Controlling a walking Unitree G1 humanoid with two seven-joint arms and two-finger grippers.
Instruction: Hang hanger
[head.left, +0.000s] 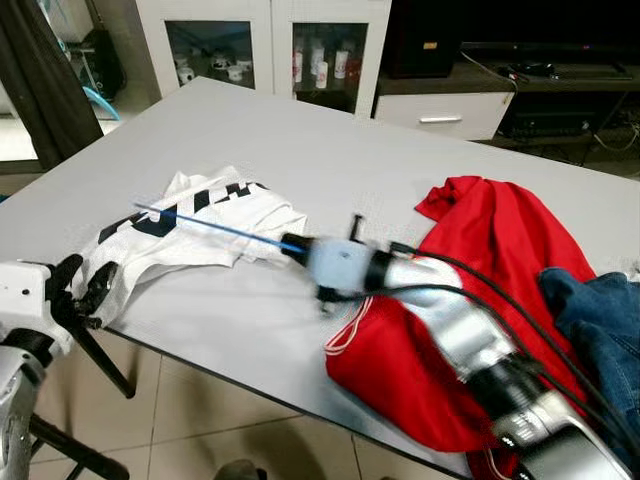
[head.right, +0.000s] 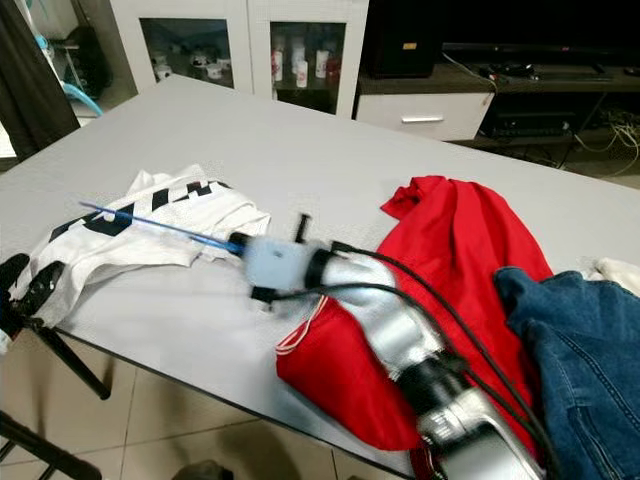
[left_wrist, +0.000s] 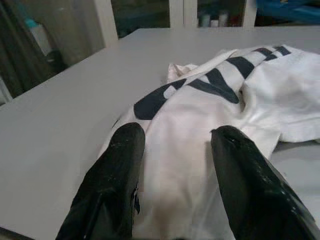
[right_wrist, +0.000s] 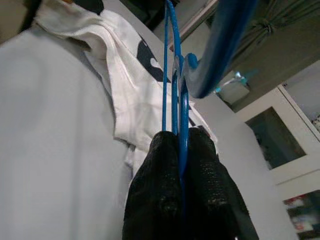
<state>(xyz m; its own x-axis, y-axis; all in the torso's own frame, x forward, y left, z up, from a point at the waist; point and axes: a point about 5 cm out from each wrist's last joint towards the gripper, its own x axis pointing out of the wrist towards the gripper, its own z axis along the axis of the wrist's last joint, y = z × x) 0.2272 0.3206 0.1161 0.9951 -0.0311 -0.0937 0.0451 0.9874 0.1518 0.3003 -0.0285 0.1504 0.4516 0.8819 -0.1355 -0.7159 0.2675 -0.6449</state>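
— What do we see from the head views?

— Our right gripper (head.left: 296, 247) reaches across the grey desk (head.left: 330, 150), its jaws clenched on a thin blue hanger (head.left: 215, 228) that juts left over a white shirt with black lettering (head.left: 190, 230). Our left gripper (head.left: 85, 290) sits at the near left edge of the desk, at the shirt's near corner. A red shirt (head.left: 480, 250) lies to the right under our right arm, with blue jeans (head.left: 605, 320) beyond it at the far right. White cabinets with glass doors (head.left: 265, 45) stand past the far edge.

— And our left wrist view?

— The two black fingers (left_wrist: 112, 185) stand apart, jaws released, with the white shirt's cloth lying between them on the desk.

— Our right wrist view?

— The fingers (right_wrist: 165, 200) press together on the hanger's blue wire, which rises above the white shirt; the hook curves close overhead.
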